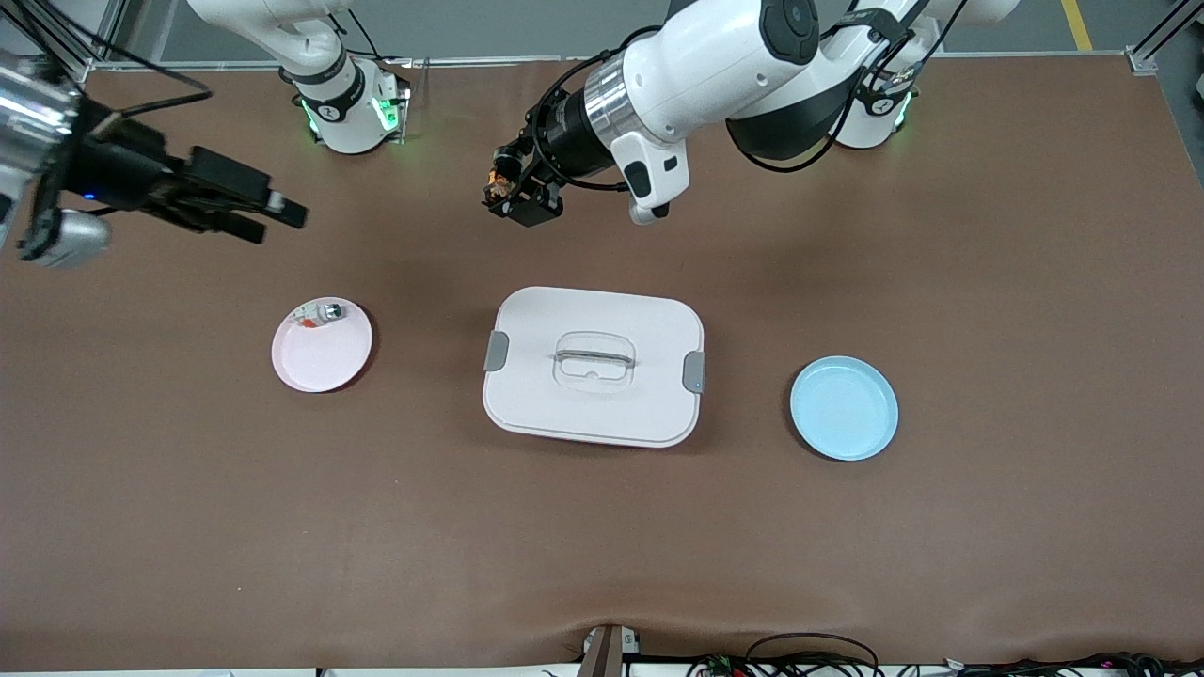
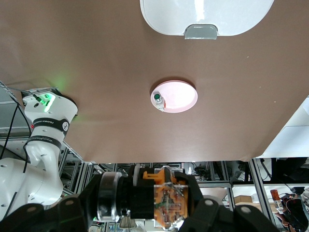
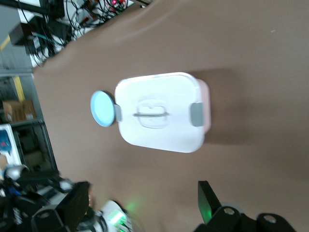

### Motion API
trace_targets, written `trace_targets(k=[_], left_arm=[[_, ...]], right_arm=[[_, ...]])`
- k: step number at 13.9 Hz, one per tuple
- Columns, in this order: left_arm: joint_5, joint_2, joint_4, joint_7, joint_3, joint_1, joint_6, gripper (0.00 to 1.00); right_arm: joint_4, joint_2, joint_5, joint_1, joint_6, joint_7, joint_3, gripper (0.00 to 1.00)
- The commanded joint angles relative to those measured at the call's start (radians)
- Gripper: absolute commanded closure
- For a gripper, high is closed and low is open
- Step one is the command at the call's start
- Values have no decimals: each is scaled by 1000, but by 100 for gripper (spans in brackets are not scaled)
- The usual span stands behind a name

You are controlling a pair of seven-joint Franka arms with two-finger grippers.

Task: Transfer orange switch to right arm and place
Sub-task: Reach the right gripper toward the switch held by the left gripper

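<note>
Your left pincer (image 1: 513, 200) is clenched on the orange switch (image 1: 499, 181), holding it up in the air over bare tabletop (image 1: 988, 282), on the robot-base side of the white lidded box (image 1: 594, 366). In the left wrist view the switch (image 2: 166, 197) sits between the black fingers, with orange plastic and what looks like circuitry showing. Your right pincer (image 1: 268, 209) hangs over the tabletop toward the right arm's end, above the pink plate (image 1: 322, 348), and its fingers stand apart with nothing between them, as the right wrist view shows (image 3: 140, 205). The handover turns on this: the switch lies well apart from the right pincer, toward the box's end of the gap, and the two pincers point roughly at each other along the table's length. I cannot make out the switch's long axis; the left fingers cover much of it. The pink plate carries a small whitish part (image 1: 320, 314) with red and green bits; the blue plate (image 1: 844, 408), beside the box toward the left arm's end, looks bare. The right arm's upper part is cut off at the front view's edge.
</note>
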Motion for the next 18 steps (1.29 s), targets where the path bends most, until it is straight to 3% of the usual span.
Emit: trace_targets(k=[1, 8, 11, 18], left_arm=[[6, -4, 12, -15, 1, -3, 6, 79], [6, -17, 12, -15, 0, -2, 6, 79], [5, -20, 7, -14, 0, 5, 5, 79], [5, -21, 9, -12, 0, 11, 5, 79]], right_arm=[[-44, -32, 10, 77, 58, 47, 2, 0], [-108, -63, -10, 199, 155, 56, 20, 0], [-177, -96, -10, 214, 244, 64, 43, 0], [-216, -95, -12, 252, 293, 81, 63, 0]])
